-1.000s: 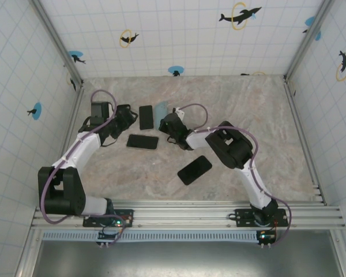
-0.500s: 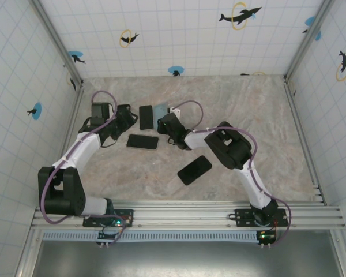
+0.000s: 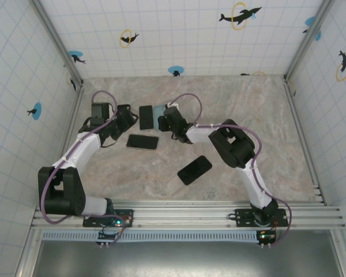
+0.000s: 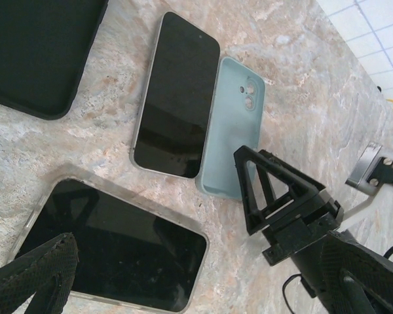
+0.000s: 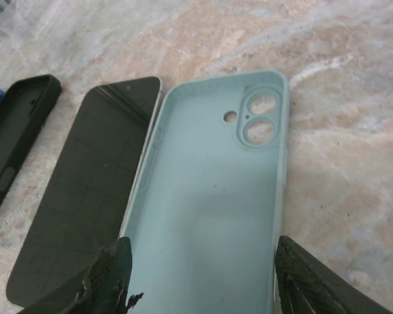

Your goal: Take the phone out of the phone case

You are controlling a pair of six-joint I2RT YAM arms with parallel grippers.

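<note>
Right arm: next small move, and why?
Probably lift the right gripper straight up and back off. Its jaws stand open astride the near end of the blue case, which lies empty and flat on the table, with the bare phone right beside it. Nothing is held, so this pair looks done and the arm only crowds it.

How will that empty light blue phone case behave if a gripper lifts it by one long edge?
The light blue phone case is an empty thin-walled shell, so it is probably light and may flex or twist. Its matte look suggests soft, grippy material. Lying flat, open side up, on the marble table, it should slide, not roll.
</note>
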